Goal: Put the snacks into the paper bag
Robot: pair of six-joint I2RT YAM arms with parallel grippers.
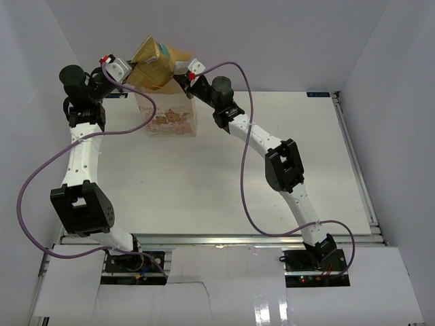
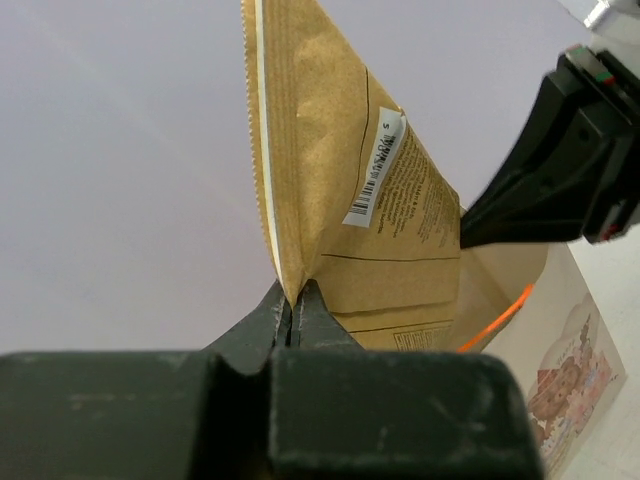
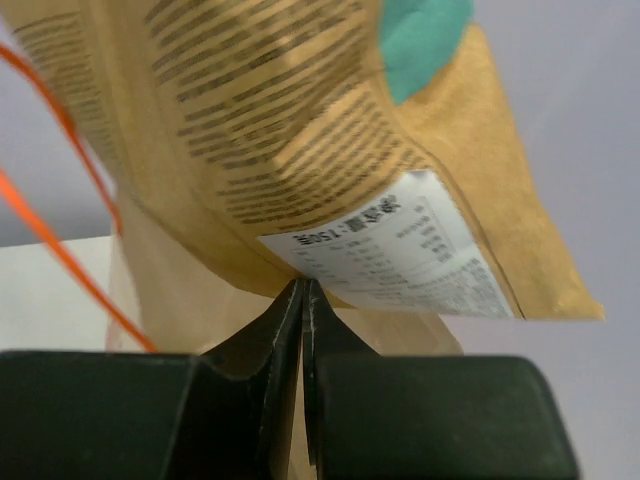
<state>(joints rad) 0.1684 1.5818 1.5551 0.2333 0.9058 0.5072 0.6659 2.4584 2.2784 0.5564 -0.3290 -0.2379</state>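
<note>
Tan pouch [image 2: 340, 180] held upright over the paper bag [image 1: 170, 121] at the table's far edge, its bottom in the bag's mouth. Left gripper [image 2: 293, 300] is pinched on the pouch's side seam. Right gripper [image 3: 303, 292] is closed under the pouch; unclear whether on pouch or bag rim.

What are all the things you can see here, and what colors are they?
tan pouch: one, tan with white labels, held up over the bag
paper bag: one, cream with a cartoon print and orange cord handles, standing at the far side of the table, under the pouch
table: one, white, under everything
cables: two, purple, looping beside the arms
left gripper: one, black, shut on one edge of the pouch
right gripper: one, black, shut on the pouch's other edge
</note>
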